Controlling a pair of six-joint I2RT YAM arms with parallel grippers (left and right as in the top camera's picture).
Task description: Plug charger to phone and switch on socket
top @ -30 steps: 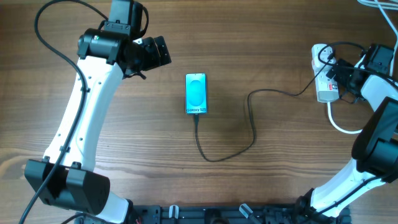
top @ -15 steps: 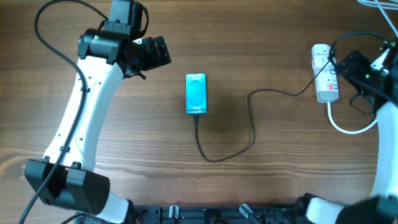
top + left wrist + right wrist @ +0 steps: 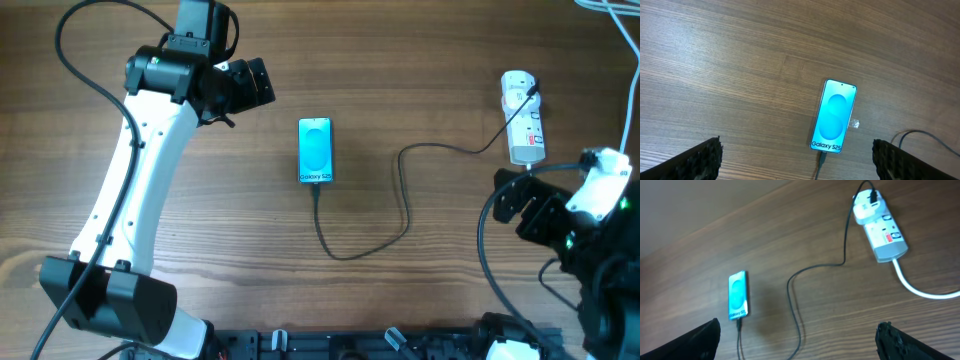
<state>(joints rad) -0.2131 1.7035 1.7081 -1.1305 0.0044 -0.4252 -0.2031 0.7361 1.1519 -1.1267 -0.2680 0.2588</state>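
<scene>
The phone point(image 3: 315, 150) lies flat mid-table with its cyan screen up; it also shows in the left wrist view point(image 3: 834, 116) and the right wrist view point(image 3: 738, 296). The thin black charger point(image 3: 404, 190) has its tip at the phone's bottom edge point(image 3: 821, 160). It loops right to its plug at the far end of the white socket point(image 3: 524, 128). The socket's red-marked switch point(image 3: 888, 237) shows in the right wrist view. My left gripper point(image 3: 260, 83) is open and empty, up and left of the phone. My right gripper point(image 3: 512, 200) is open and empty, in front of the socket.
The socket's thick white lead point(image 3: 920, 289) curves off to the right from its near end. White cables point(image 3: 610, 20) hang at the back right corner. The left arm's white link point(image 3: 130, 190) spans the left side of the wooden table point(image 3: 230, 260).
My right gripper has pulled back from the socket toward the table's front, leaving the socket uncovered. The left arm, phone and charger have not moved.
</scene>
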